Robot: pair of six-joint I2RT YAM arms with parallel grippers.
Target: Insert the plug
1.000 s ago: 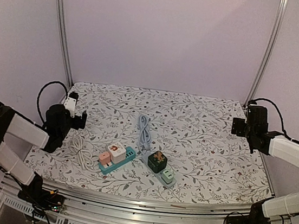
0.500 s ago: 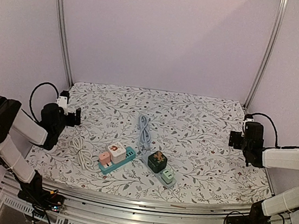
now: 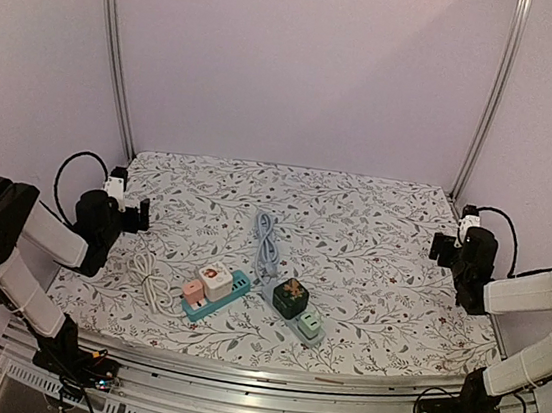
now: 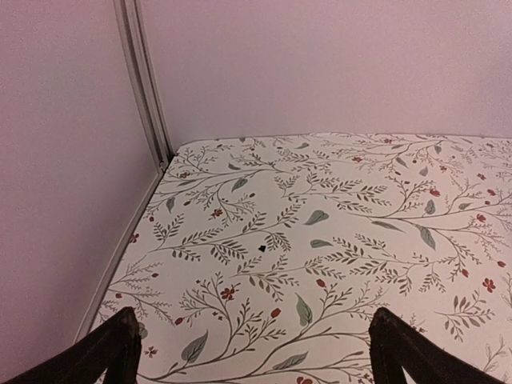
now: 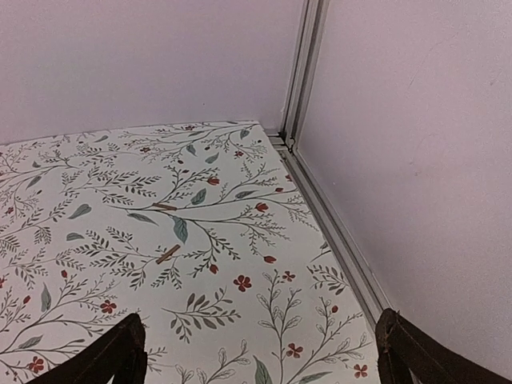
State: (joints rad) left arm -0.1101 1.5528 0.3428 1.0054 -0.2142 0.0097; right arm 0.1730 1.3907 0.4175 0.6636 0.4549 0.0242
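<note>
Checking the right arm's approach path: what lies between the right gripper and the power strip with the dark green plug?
Top view: only bare floral cloth between right gripper and that power strip.

White tubular links and black joints form the left arm (image 3: 46,234), at the frame's lower left, and the right arm (image 3: 522,294), lower right. Black cables (image 3: 71,166) loop over each wrist. The left gripper (image 4: 254,352) and right gripper (image 5: 260,352) have dark fingers (image 4: 112,352).

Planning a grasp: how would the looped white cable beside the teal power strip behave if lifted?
The white cable lies in loose, slack loops, so it would probably flop and sag rather than keep its shape. It seems to run to the teal power strip, so lifting it may drag that along.
</note>
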